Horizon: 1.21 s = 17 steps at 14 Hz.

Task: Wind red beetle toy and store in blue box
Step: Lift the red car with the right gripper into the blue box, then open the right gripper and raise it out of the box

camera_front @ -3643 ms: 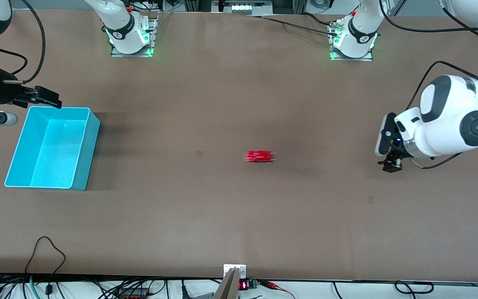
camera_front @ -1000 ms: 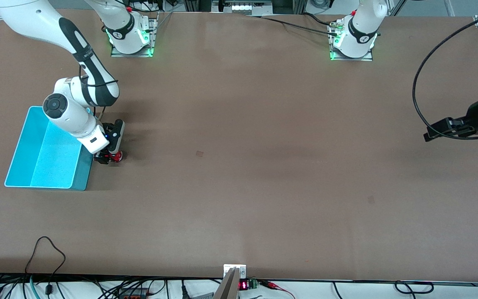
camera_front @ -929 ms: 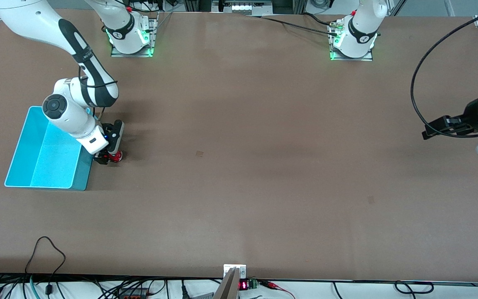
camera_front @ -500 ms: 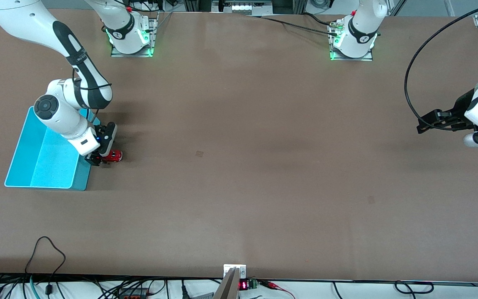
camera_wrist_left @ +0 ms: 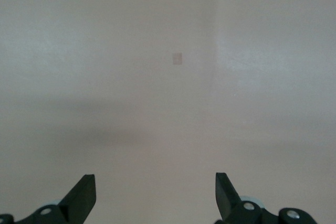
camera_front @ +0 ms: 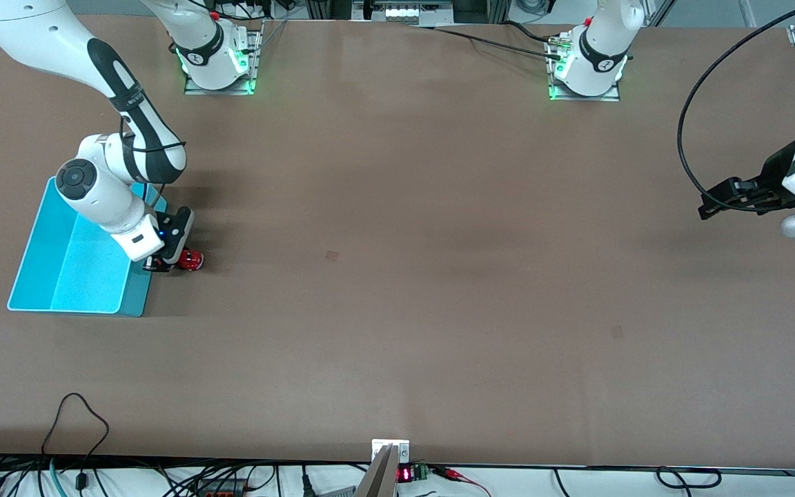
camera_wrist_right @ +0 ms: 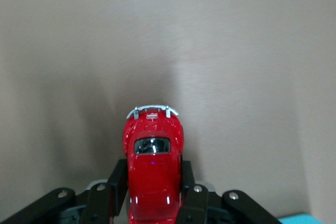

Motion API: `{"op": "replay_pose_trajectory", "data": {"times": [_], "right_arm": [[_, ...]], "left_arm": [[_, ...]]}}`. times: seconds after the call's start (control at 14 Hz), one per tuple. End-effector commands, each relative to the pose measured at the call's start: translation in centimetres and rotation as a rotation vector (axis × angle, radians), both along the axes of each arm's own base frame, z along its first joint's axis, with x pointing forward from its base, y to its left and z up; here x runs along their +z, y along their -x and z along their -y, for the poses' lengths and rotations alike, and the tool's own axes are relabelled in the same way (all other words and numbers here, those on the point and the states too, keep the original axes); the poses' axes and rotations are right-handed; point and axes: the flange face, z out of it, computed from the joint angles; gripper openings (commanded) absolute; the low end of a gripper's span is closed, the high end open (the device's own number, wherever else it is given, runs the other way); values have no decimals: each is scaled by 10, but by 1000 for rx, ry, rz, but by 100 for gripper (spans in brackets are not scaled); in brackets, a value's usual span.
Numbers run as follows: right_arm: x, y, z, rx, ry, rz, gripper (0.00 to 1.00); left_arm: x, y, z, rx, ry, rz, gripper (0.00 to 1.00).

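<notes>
toy and bin sit side by side at the frame's left middle: the right tool (camera_front: 165, 261) pinches one red beetle toy (camera_front: 190, 259) by its flanks, its long axis pointing away from one blue box (camera_front: 134, 297). the left tool (camera_front: 722, 204), spread and empty, waits at the frame's right edge over the worktop (camera_front: 439, 310).

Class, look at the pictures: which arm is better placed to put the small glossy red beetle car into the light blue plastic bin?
The right arm. Its gripper is shut on the red beetle car right beside the light blue bin; the left gripper waits open at the table's other end.
</notes>
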Motion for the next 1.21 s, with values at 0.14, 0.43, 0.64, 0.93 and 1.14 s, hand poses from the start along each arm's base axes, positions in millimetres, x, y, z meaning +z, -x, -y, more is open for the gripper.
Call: {"op": "replay_pose_trajectory", "data": {"times": [0.14, 0.43, 0.64, 0.93, 1.14], "right_arm": [[53, -21, -73, -264, -88, 65, 1], [115, -17, -66, -581, -59, -17, 2], [151, -11, 8, -913, 4, -108, 2], [169, -8, 116, -1126, -14, -90, 2], [138, -3, 149, -1299, 12, -115, 2]], "left_arm": [[11, 10, 5, -24, 4, -19, 100], [9, 15, 5, -25, 5, -48, 100], [8, 16, 1, -21, 4, -53, 100], [8, 16, -1, -18, 4, -53, 100], [8, 16, -1, -18, 4, -53, 100]]}}
